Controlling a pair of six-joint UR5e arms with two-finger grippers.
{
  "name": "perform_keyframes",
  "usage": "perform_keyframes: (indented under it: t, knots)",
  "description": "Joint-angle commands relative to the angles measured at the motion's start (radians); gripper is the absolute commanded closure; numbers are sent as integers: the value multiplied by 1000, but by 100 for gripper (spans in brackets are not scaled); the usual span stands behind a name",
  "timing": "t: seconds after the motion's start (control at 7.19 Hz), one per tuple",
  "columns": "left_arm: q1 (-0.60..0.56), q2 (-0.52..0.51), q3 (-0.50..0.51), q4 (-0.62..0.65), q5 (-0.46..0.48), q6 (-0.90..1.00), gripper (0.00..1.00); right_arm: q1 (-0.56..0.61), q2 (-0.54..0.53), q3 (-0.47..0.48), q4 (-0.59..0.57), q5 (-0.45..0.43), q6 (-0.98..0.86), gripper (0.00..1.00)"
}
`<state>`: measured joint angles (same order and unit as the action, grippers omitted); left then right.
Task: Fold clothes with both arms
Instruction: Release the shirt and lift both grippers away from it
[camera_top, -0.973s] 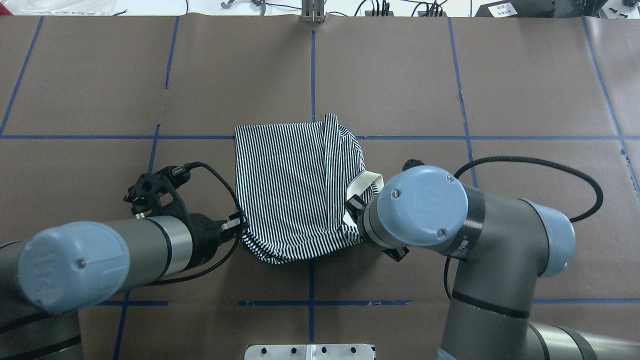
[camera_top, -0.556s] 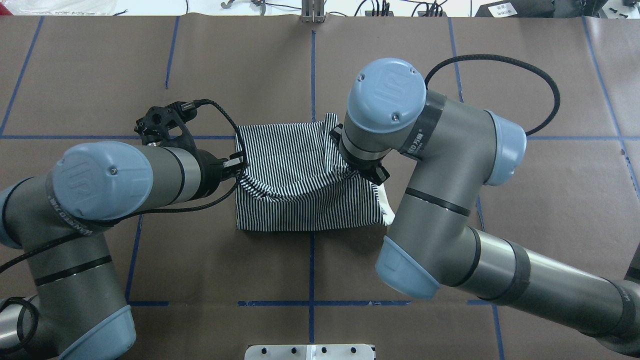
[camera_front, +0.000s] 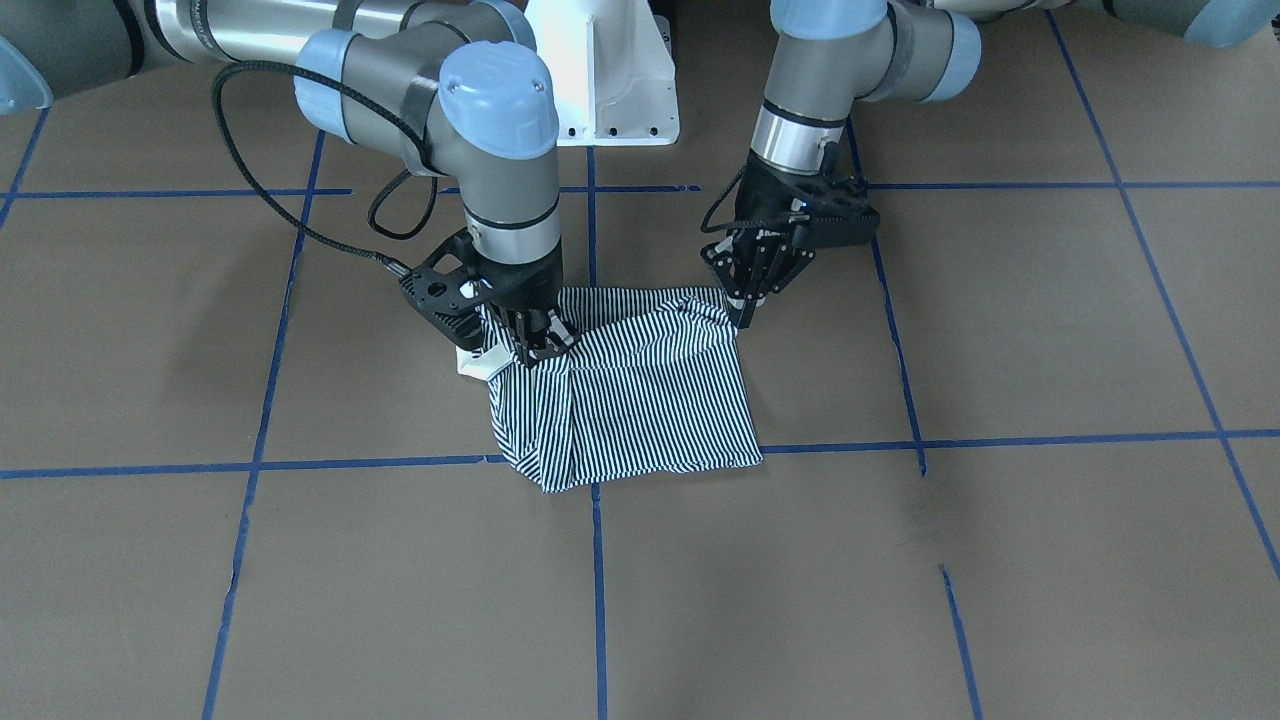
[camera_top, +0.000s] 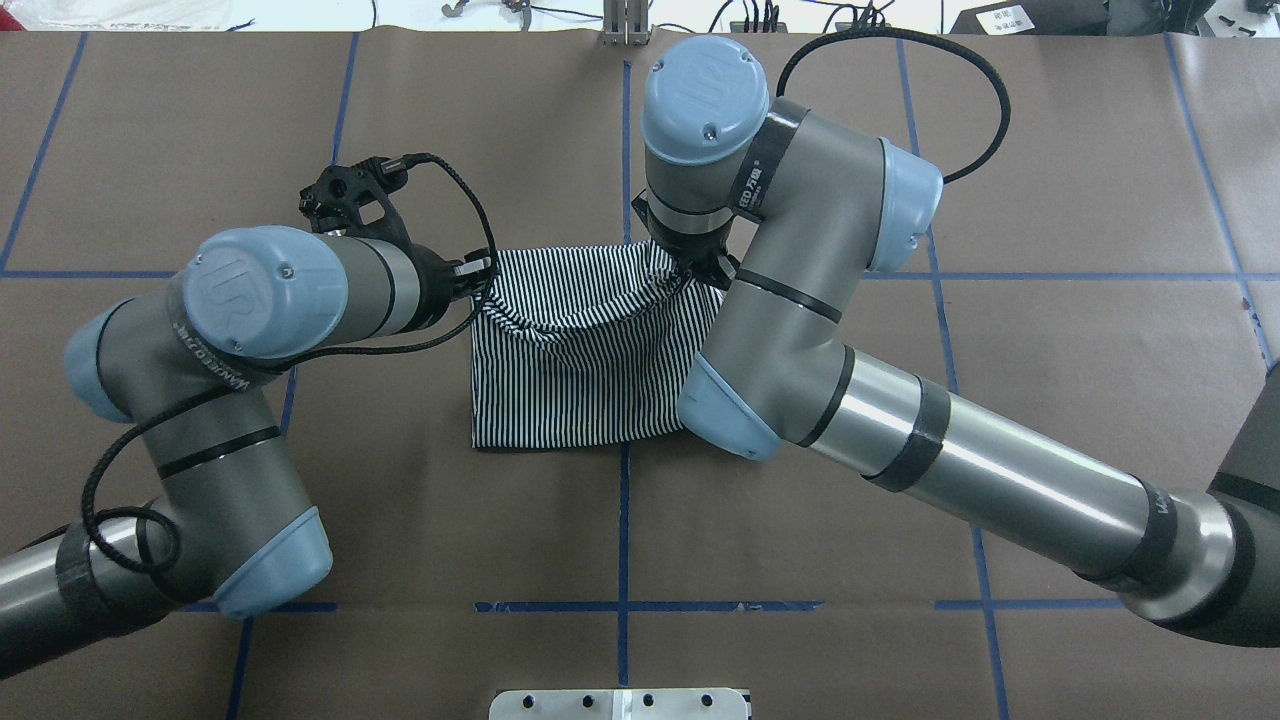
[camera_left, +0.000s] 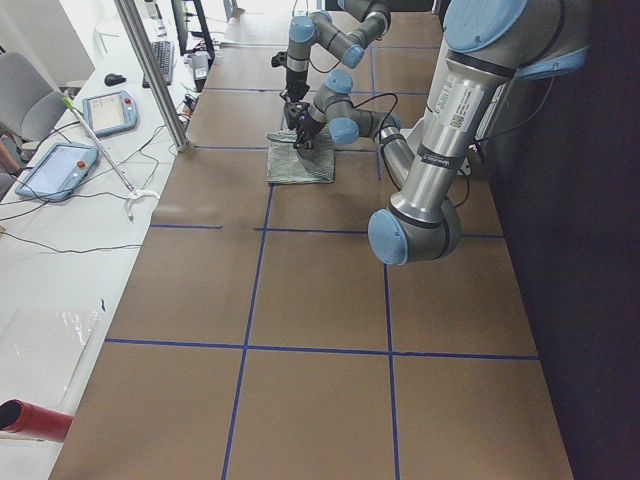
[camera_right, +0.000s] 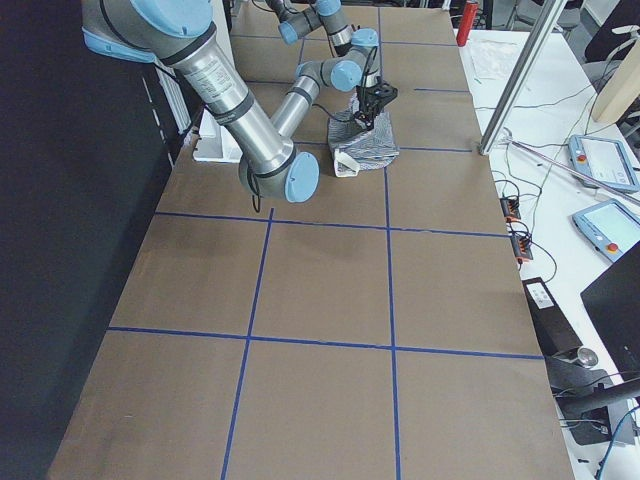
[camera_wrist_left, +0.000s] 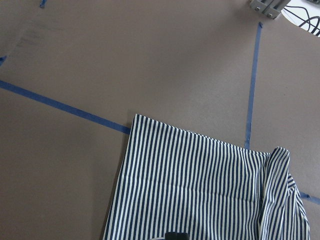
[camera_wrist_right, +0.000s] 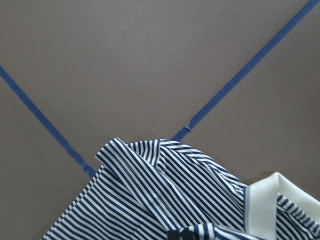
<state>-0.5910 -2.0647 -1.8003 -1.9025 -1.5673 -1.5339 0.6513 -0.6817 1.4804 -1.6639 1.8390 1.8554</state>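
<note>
We hold the polo shirt (camera_top: 580, 400) by two corners of its upper layer, one in each gripper. The left gripper (camera_front: 743, 312) has its jaws drawn narrow and pinched on the corner toward the table's (camera_top: 1000, 200) left edge. The right gripper (camera_front: 545, 348) is clamped the same way on the opposite corner. It sits just beside the cream collar (camera_front: 476, 362), which pokes out toward the right edge.

The shirt sits near the middle of the table, across the blue tape line (camera_top: 623, 150) that runs from the near edge to the far edge. Its lower layer lies flat, with a crease on the side facing the near edge. The upper layer hangs between our grippers in a shallow sag (camera_top: 590, 325).

We grip wide apart and at about the same height so that the carried hem stays spread and roughly square to the crease. We judge this to be a halving fold that is almost laid, because both held corners sit close over the shirt's far hem.

What remains, we think, is to lower the corners onto the far hem and let go. The slack in the middle may set down as a wrinkle, and the collar may stay sticking out on the right side.
</note>
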Motion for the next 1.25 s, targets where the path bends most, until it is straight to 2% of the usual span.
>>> perform_keyframes:
  t: [0.0, 0.14, 0.42, 0.56, 0.7, 0.83, 0.97, 1.11]
  knots:
    - [-93, -82, 303, -192, 0, 116, 76, 37, 94, -342, 278, 17, -173, 1]
    - [-136, -103, 356, -245, -2, 162, 57, 74, 147, -436, 327, 23, -262, 0]
    - [-158, -104, 349, -265, -45, 179, 53, 102, 154, -440, 326, 32, -306, 0]
    - [-159, -92, 310, -260, -87, 178, 53, 108, 149, -434, 328, 37, -309, 0]
    - [-161, -74, 252, -250, -130, 181, 54, 140, 121, -396, 326, 93, -317, 0]
    - [-171, 14, 175, -259, -204, 249, 54, 192, -7, -277, 326, 176, -388, 0]
    - [-258, 61, 152, -256, -320, 453, 53, 264, -160, -149, 323, 237, -544, 0]
    - [-367, 140, 150, -263, -474, 639, 53, 345, -271, -79, 323, 300, -694, 0]
